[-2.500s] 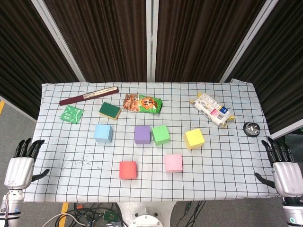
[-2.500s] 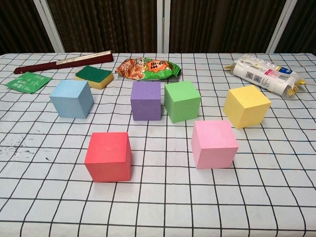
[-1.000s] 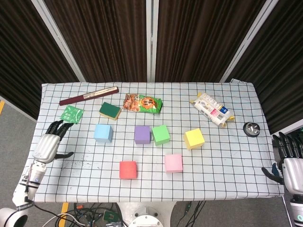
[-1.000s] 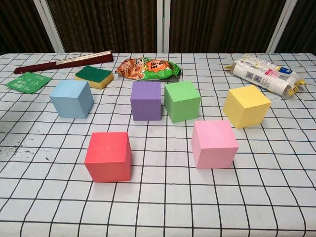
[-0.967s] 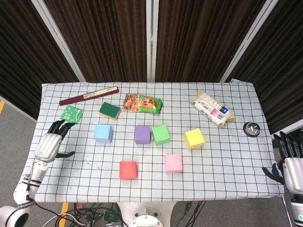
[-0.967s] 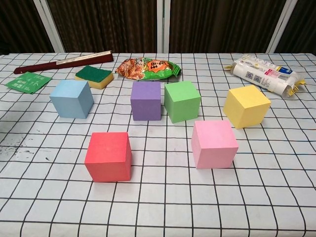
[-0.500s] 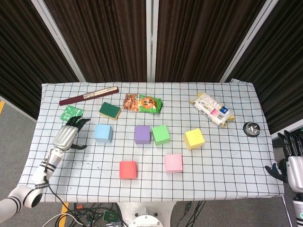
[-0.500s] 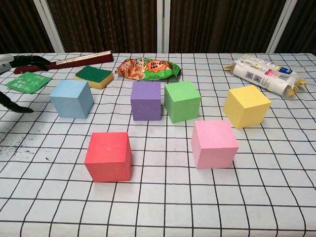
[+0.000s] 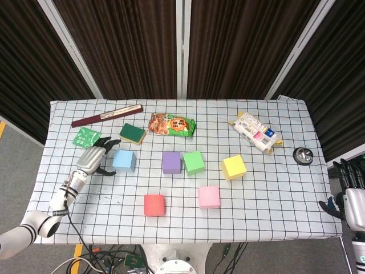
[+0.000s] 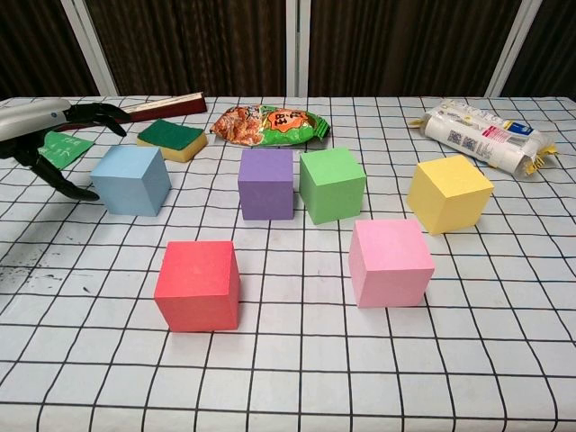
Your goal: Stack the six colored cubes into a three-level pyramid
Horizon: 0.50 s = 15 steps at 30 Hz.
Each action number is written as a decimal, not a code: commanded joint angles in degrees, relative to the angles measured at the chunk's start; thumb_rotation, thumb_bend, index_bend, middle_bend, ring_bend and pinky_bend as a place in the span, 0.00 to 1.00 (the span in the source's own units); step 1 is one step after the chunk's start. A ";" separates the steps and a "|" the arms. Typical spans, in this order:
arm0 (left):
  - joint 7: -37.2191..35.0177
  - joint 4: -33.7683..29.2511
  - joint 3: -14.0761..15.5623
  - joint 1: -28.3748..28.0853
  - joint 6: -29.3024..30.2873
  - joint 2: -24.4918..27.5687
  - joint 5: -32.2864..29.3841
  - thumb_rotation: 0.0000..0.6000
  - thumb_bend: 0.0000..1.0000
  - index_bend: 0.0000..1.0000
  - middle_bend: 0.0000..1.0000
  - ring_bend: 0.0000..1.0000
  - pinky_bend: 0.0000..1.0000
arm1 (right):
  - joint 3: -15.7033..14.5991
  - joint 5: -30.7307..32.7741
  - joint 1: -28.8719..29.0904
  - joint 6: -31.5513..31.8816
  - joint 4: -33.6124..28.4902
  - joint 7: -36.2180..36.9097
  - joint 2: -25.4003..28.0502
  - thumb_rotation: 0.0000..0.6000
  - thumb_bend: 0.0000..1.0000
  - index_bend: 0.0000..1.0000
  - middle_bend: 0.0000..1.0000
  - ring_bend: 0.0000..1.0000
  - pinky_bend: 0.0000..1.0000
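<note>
Brought inward from the table's left edge, the left hand [image 9: 92, 155] is now poised, fingers spread and empty, just beside the light blue foam cube [image 9: 124, 160], which rests unstacked; a grasp seems imminent. The right hand [image 9: 349, 194] is held apart, empty, off the table's right edge.

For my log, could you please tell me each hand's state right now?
Left hand: open, fingers spread beside the blue cube, holding nothing.
Right hand: open, empty.

Four cubes [image 9: 178, 162] stand in a row, two cubes [image 9: 181, 201] before them. Sponge [image 9: 132, 133] and snack bag [image 9: 171, 124] lie behind; left hand [image 9: 94, 156] beside the leftmost.
</note>
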 commanded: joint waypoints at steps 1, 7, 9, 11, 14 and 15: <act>-0.16 0.36 0.24 -0.46 -0.36 -0.30 -0.10 1.00 0.00 0.11 0.19 0.03 0.08 | -0.02 0.26 0.12 -0.40 0.17 0.14 -0.06 1.00 0.07 0.00 0.00 0.00 0.00; 0.40 1.33 0.67 -1.39 -1.65 -0.75 -0.79 1.00 0.00 0.13 0.25 0.03 0.08 | -0.22 1.04 0.23 -1.47 0.10 0.16 0.21 1.00 0.07 0.00 0.00 0.00 0.00; 0.64 1.46 0.50 -1.41 -1.20 -1.00 -1.07 1.00 0.01 0.13 0.28 0.03 0.08 | -0.24 1.22 0.21 -1.60 0.33 0.37 0.11 1.00 0.07 0.00 0.00 0.00 0.00; 0.83 1.40 0.05 -1.36 -0.35 -1.42 -1.54 1.00 0.03 0.14 0.32 0.03 0.08 | -0.29 1.44 0.20 -1.86 0.66 0.85 -0.03 1.00 0.07 0.00 0.00 0.00 0.00; 0.94 0.80 -0.16 -1.52 0.35 -1.69 -1.72 1.00 0.05 0.13 0.38 0.03 0.08 | -0.34 1.62 0.21 -2.10 1.15 1.15 -0.23 1.00 0.07 0.00 0.00 0.00 0.00; 1.08 0.53 -0.22 -1.62 0.41 -1.67 -1.80 1.00 0.05 0.13 0.39 0.04 0.08 | -0.34 1.67 0.22 -2.14 1.27 1.17 -0.29 1.00 0.07 0.00 0.00 0.00 0.00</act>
